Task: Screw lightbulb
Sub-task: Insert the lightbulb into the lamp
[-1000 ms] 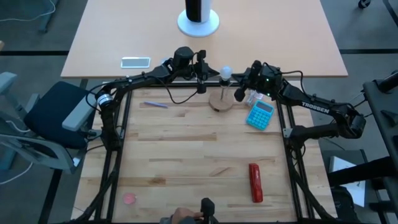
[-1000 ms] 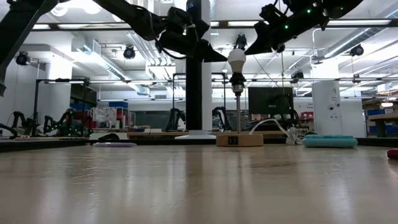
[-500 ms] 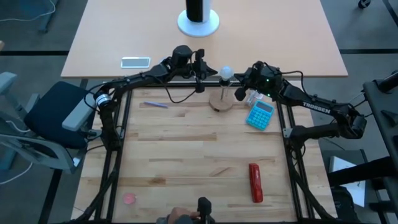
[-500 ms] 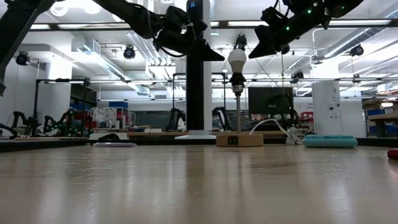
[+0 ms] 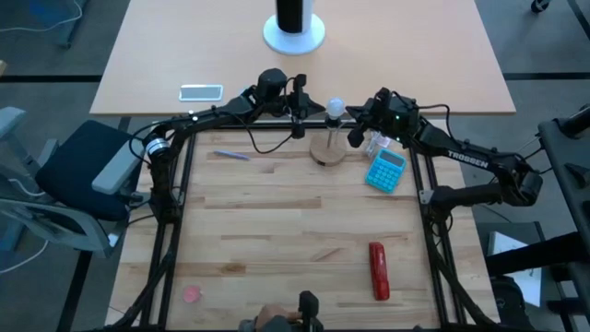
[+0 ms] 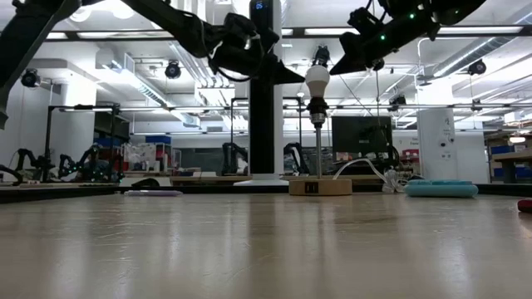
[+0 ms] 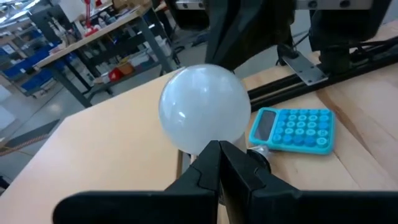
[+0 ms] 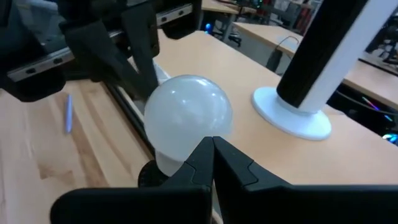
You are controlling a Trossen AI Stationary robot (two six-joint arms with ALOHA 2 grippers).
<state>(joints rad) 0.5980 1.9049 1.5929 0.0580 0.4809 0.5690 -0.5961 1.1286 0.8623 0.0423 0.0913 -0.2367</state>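
Bulb seated on its post, both grippers closed alongside.

Beyond the bare near table, the bulb point(image 5: 336, 108) stood atop the post on the wooden disc point(image 5: 326, 150), near the far edge. The left gripper point(image 5: 298, 125) and right gripper point(image 5: 354, 138) flanked it, fingers together, holding nothing. A sideways nudge from either could tip the stand or loosen the bulb.

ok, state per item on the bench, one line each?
lightbulb: upright, seated atop the post, unlit.
wooden base: flat on table, post standing up.
left pincer: shut, beside the bulb, holding nothing.
right pincer: shut, on the bulb's other side, holding nothing.
blue calculator: lying flat, keys up.
red object: lying flat near the front.
purple pen: lying flat.
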